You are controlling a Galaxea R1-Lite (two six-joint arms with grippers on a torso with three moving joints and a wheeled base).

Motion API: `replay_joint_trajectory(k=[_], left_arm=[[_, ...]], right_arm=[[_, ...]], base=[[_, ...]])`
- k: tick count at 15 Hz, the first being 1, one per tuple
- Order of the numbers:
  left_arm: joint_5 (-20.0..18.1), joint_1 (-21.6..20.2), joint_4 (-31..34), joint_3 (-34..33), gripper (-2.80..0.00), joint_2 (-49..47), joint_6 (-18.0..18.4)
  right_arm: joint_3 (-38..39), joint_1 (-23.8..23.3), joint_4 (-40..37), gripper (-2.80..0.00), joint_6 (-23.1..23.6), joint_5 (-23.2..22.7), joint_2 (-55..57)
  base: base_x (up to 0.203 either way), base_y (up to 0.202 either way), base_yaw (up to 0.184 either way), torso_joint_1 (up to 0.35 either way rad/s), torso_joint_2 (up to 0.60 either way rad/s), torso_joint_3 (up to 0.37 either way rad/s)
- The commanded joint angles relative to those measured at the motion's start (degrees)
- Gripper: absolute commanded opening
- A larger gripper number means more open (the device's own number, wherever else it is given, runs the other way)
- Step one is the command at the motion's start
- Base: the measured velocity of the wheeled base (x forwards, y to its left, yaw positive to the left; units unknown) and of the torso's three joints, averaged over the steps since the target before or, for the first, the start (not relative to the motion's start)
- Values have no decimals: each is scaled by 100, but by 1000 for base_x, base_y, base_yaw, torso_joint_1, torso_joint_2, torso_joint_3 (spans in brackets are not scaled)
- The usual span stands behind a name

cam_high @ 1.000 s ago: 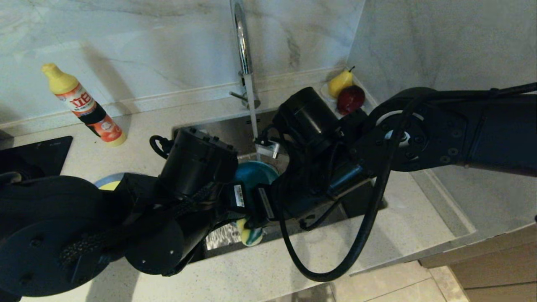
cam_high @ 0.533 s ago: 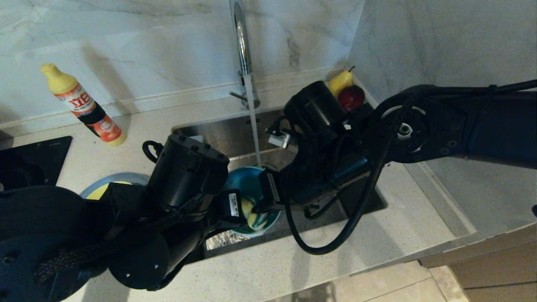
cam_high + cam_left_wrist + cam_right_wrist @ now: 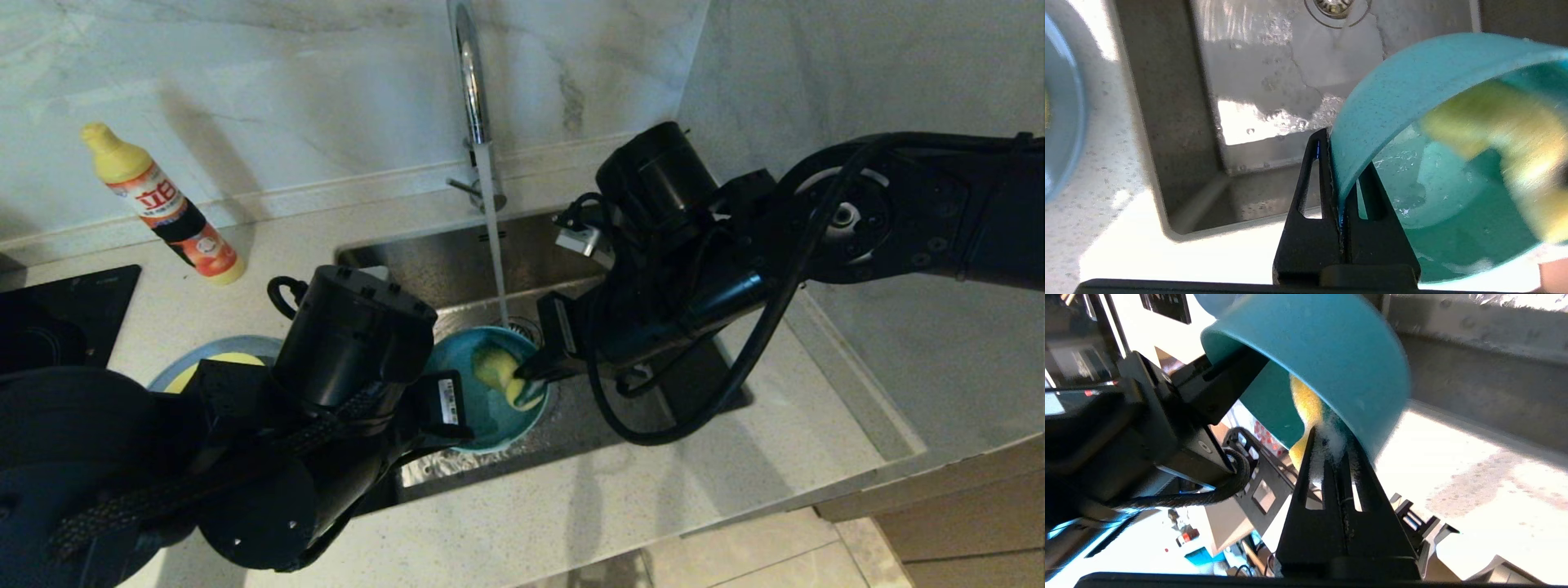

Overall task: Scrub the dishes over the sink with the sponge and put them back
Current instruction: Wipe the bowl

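Nearest, the left gripper (image 3: 1337, 171) pinches the rim of the teal-blue bowl (image 3: 482, 392), tilted over the sink (image 3: 424, 253). The right gripper (image 3: 529, 374), clamped on the sponge (image 3: 504, 374), has swept from the bowl's near edge up into its hollow, so scrubbing seems underway. Behind, the faucet (image 3: 469, 82) runs.

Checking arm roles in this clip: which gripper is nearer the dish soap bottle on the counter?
Left. The left gripper grips the teal bowl over the sink, on the soap bottle side; the right gripper, holding the sponge, is farther away.
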State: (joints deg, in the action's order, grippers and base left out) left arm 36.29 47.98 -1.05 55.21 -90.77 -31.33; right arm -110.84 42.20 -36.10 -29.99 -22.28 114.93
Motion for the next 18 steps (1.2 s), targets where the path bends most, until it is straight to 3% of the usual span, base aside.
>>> replay_joint_trajectory(k=[1, 6, 18], left_arm=[[12, 14, -23, -171, -280, -2, -4], [-10, 220, -319, -538, -280, -16, 118], [-18, 62, -431, -424, -280, -2, 269]], right_arm=[[1, -87, 73, -280, -16, 4, -97], [1, -80, 310, -280, -7, 4, -173], [10, 394, -80, -280, 1, 119, 91]], base=[[0, 0, 0, 0, 0, 0], [0, 0, 0, 0, 0, 0], [0, 0, 0, 0, 0, 0]])
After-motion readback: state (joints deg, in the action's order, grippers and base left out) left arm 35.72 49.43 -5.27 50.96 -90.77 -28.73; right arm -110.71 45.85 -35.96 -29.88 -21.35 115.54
